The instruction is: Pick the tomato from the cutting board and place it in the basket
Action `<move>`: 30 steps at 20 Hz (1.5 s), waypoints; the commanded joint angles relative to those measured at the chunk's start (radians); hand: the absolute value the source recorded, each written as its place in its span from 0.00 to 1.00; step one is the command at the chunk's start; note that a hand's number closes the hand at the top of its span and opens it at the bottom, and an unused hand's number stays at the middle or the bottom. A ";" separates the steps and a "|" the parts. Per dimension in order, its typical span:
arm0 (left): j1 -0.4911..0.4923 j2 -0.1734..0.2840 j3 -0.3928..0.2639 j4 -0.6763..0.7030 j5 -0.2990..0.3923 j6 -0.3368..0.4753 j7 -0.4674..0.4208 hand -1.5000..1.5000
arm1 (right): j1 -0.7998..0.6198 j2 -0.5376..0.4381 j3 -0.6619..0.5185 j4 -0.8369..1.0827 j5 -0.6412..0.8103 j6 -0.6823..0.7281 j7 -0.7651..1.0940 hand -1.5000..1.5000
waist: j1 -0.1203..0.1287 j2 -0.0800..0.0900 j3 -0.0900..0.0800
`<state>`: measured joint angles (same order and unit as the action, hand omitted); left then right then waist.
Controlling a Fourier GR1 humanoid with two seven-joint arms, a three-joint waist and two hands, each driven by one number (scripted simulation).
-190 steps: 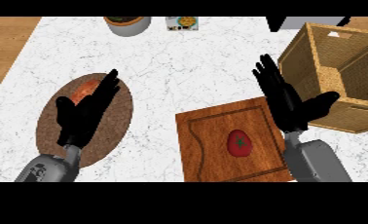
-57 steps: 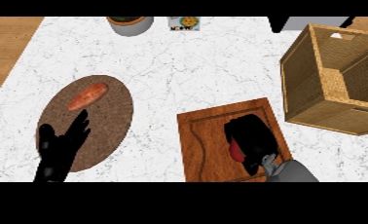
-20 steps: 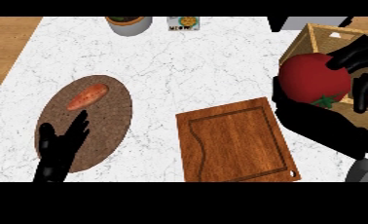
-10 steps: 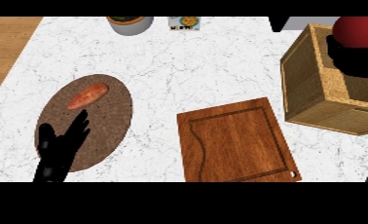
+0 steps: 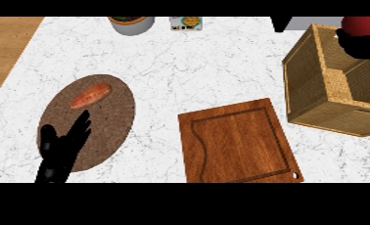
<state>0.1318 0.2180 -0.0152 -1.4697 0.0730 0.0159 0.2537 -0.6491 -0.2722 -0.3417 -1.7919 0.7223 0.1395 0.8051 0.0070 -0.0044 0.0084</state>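
The red tomato (image 5: 358, 24) is at the view's right edge, above the far side of the wicker basket (image 5: 312, 85). My right hand (image 5: 352, 44) is curled round it from below and is partly cut off by the edge. The wooden cutting board (image 5: 239, 143) lies bare in the lower middle of the counter. My left hand (image 5: 60, 149) rests open at the lower left, fingers up, over the near edge of a brown oval mat (image 5: 108, 116).
An orange carrot-like vegetable (image 5: 89, 96) lies on the brown mat. A grey pot (image 5: 131, 24) and a small box (image 5: 186, 22) stand at the counter's back edge. A dark object (image 5: 283, 22) sits behind the basket.
My right hand took the tomato off the cutting board and carried it up and right to above the basket. The board is now bare. The left hand has dropped lower and stays still.
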 commanded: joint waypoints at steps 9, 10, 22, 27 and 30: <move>-0.068 -0.014 0.026 0.133 -0.008 -0.016 0.011 0.50 | 0.141 0.012 -0.153 0.270 -0.190 -0.184 -0.348 1.00 | -0.008 0.008 -0.008; 0.014 -0.017 0.012 0.056 -0.016 -0.017 0.000 0.50 | 0.081 -0.059 -0.185 0.328 -0.207 -0.171 -0.343 1.00 | -0.001 0.006 -0.008; 0.032 -0.033 0.003 0.008 -0.031 -0.014 0.036 0.50 | 0.172 -0.176 -0.109 0.428 -0.032 -0.200 -0.422 0.00 | 0.001 0.005 -0.008; 0.024 -0.055 -0.001 0.019 -0.054 0.001 0.045 0.50 | 0.241 -0.197 -0.166 0.352 -0.131 -0.171 -0.451 0.00 | -0.007 0.003 -0.008; 0.000 -0.028 0.045 0.074 -0.016 -0.047 0.005 0.50 | 0.257 -0.205 -0.215 0.334 -0.175 -0.199 -0.472 0.00 | -0.011 0.004 -0.009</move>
<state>0.1317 0.1927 0.0164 -1.4693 0.0455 -0.0080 0.2621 -0.4238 -0.4616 -0.5126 -1.4179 0.5960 -0.0534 0.3490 0.0027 -0.0070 0.0082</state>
